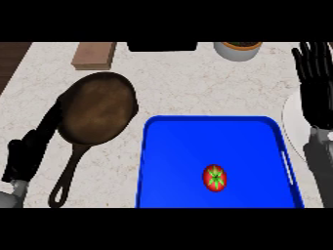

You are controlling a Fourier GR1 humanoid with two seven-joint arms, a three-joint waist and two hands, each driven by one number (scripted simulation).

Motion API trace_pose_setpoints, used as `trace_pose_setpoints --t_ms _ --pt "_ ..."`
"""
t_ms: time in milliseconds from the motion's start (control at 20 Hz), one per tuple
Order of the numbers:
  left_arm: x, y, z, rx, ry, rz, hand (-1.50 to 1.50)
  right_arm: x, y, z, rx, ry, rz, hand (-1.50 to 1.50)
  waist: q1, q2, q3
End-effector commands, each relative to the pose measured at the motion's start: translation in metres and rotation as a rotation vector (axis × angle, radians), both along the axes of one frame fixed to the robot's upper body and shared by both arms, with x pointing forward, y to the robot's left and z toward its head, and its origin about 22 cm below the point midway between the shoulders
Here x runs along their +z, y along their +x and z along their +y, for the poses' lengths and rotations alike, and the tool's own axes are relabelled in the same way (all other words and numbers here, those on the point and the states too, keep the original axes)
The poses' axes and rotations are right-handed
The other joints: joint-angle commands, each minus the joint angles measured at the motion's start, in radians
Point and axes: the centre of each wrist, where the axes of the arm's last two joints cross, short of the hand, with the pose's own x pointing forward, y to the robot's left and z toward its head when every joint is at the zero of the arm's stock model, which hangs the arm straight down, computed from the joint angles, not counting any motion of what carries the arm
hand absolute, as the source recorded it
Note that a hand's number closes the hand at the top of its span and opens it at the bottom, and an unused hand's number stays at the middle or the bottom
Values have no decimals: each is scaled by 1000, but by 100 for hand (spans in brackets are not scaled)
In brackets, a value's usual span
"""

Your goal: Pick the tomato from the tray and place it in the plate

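One red tomato (214,177) is sitting in the blue tray (197,141). The right hand (320,83) is hovering over the white plate (293,122), fingers straight. The left hand (32,146) is resting open beside the pan (96,107).

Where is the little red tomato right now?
In the head view, the tomato lies in the blue tray, toward its lower right part, left of the right hand and the white plate.
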Motion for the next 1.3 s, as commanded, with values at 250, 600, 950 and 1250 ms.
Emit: trace_pose_setpoints --t_ms 250,600,950,1250 --pt "42 36 -23 12 -20 -185 0 -15 -35 182 425 33 295 -150 1 -2 -43" --pt "44 44 -51 10 -76 -124 0 -92 -105 191 344 -452 290 -150 -36 0 -39" --pt "30 49 -47 12 -93 -114 0 -99 -146 167 189 -743 86 -150 -35 1 -40" --pt "38 47 -39 4 -81 -125 0 -12 -155 141 87 -838 71 -150 -29 -1 -41"
